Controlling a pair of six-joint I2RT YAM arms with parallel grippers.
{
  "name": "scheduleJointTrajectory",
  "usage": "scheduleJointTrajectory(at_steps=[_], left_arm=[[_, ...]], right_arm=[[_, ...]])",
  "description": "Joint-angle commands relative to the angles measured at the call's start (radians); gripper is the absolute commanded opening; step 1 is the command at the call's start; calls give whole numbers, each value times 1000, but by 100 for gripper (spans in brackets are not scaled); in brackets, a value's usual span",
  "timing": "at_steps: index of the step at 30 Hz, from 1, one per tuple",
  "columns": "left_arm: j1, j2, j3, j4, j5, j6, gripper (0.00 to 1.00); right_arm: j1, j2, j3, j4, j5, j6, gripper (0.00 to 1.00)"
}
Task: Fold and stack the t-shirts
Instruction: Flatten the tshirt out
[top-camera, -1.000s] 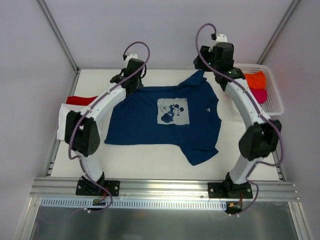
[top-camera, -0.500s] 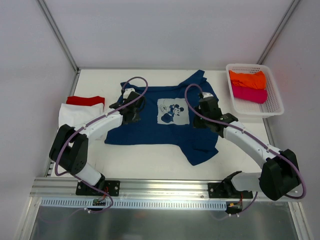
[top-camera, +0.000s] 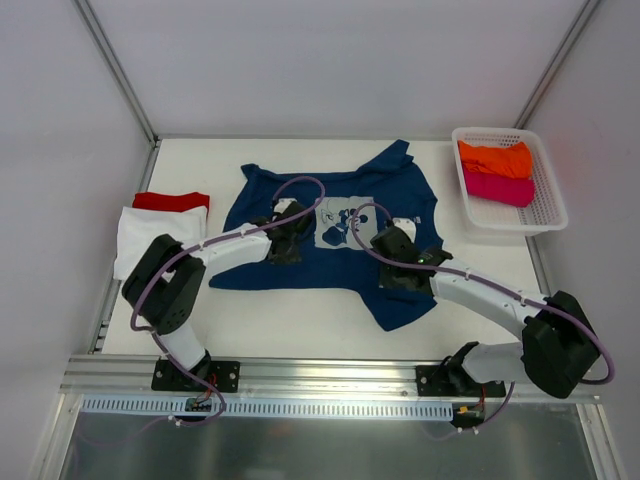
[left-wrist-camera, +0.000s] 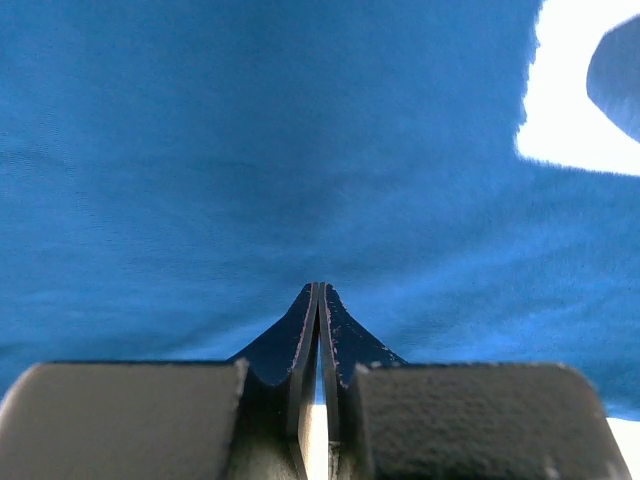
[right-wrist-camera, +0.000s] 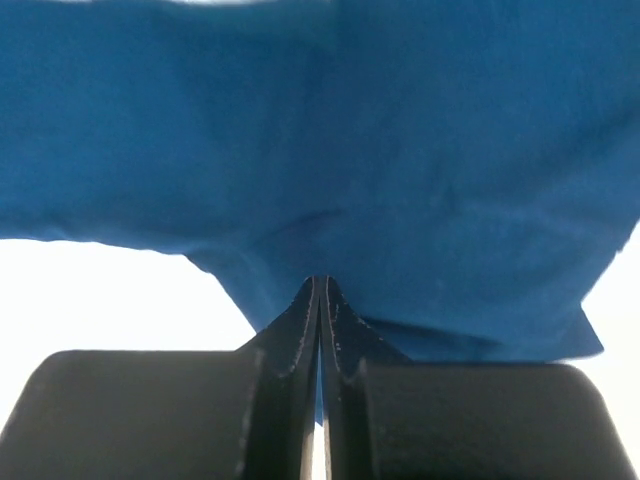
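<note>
Left gripper (left-wrist-camera: 318, 290) is closed, jaws pressed flat together, tips against blue cloth; whether any fabric is caught between them cannot be told. Right gripper (right-wrist-camera: 320, 285) is closed too: jaws together, tips above blue cloth near a hem edge, pinch not confirmable. In the top view the left gripper (top-camera: 292, 235) sits low over the navy t-shirt (top-camera: 270, 200), at 9 o'clock from the white chest print (top-camera: 335, 222) and a little clear of its margin. The right gripper (top-camera: 390, 262) is at 5 o'clock from the print, on the shirt's near-right part. The two wrists are near each other, with the print between them. The shirt lies spread mid-table (top-camera: 300, 320), rumpled around the print. One sleeve points to 12 o'clock and reaches almost to the far edge, the other points to 5 o'clock toward the near rail (top-camera: 330, 375). A bare strip of table runs along the shirt's whole 6 o'clock edge, widest under the left arm. At 9 o'clock a narrow gap separates the shirt from the folded white t-shirt (top-camera: 140, 240), and the red t-shirt (top-camera: 172, 200) lies at that one's far side, touching it, both against the left table edge. At 2 o'clock, across a clear lane, the white mesh basket (top-camera: 558, 212) holds the orange t-shirt (top-camera: 495, 158) and the magenta t-shirt (top-camera: 498, 188), the magenta nearer. The right wrist view shows white table at lower left and right of the hem.
</note>
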Motion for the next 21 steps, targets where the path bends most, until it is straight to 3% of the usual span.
scheduleJointTrajectory(at_steps=[1,9,21], left_arm=[[-29,55,37,1,14,-25,0],[-52,75,22,2,13,-36,0],[-63,-70,-76,7,-41,-5,0]], right_arm=[[35,-3,-7,-76,114,104,1],[82,176,55,-177,234,182,0],[92,357,132,-203,278,220,0]])
